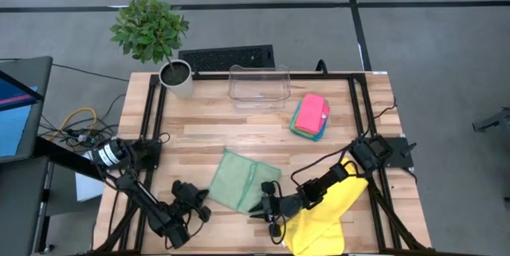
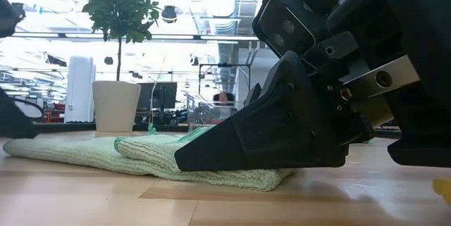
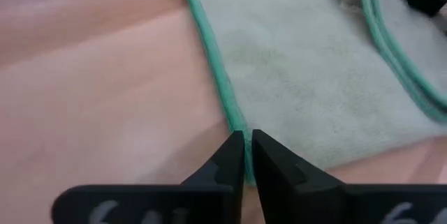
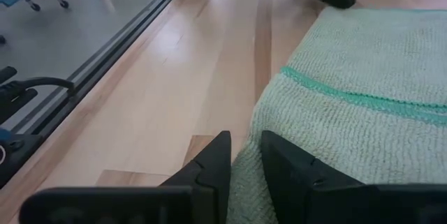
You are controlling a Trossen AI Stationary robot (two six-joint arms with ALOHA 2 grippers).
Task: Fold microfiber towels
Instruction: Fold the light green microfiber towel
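Looking down on your wooden slatted table [image 1: 199, 132], you have the most bare wood along the 9 o'clock side and across the middle band between the far objects and the two grippers at the 6 o'clock edge. The black metal frame rails [image 1: 155, 104] run along both sides and the far edge.

At 12 o'clock your clear plastic bin [image 1: 259, 85] stands with nothing visible inside it. Just to its 9 o'clock side sits a white pot holding a small green plant [image 1: 163, 45]. At about 2 o'clock lies a stack of folded cloths, the pink microfiber towel [image 1: 313, 111] on top and a blue towel edge [image 1: 305, 132] showing beneath it.

Your pale sage green microfiber towel [image 1: 241, 178] lies flat just 6 o'clock of centre, one part doubled over so a teal-stitched hem crosses its face. Your left gripper [image 1: 199, 198] is at its 8 o'clock corner; in the left wrist view the jaws are all but closed, just above the stitched hem [image 3: 234, 123]. Your right gripper [image 1: 267, 206] is at the cloth's 4 o'clock corner, its jaws standing a narrow way apart with the towel's edge [image 4: 244, 158] between the fingers, low on the table. The bright yellow microfiber towel [image 1: 323, 216] lies rumpled at 5 o'clock, under the right arm and hanging near the table's near edge.
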